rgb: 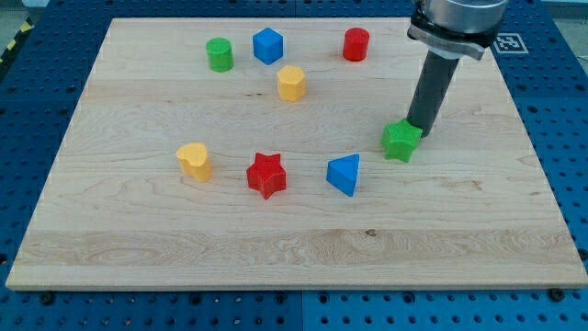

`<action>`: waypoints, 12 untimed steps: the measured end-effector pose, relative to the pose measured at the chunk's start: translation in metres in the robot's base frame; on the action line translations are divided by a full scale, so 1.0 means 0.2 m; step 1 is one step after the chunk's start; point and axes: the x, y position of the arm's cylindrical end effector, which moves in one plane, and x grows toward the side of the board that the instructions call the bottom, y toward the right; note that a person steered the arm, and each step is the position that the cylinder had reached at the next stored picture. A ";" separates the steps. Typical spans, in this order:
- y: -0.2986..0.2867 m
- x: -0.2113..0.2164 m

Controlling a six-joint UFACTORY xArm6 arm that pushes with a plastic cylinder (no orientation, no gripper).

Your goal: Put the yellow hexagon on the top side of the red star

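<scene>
The yellow hexagon (291,83) sits in the upper middle of the wooden board (138,239). The red star (266,175) lies below it, a little to the view's left, near the board's centre. My tip (418,130) is at the view's right, touching the upper right edge of a green star (401,141). It is far to the right of both the yellow hexagon and the red star.
A yellow heart-shaped block (194,160) lies left of the red star. A blue triangular block (344,174) lies right of it. Along the top are a green cylinder (220,54), a blue block (267,45) and a red cylinder (356,43).
</scene>
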 end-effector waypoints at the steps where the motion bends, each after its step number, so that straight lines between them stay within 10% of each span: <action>1: 0.00 0.06; 12: -0.64 -0.64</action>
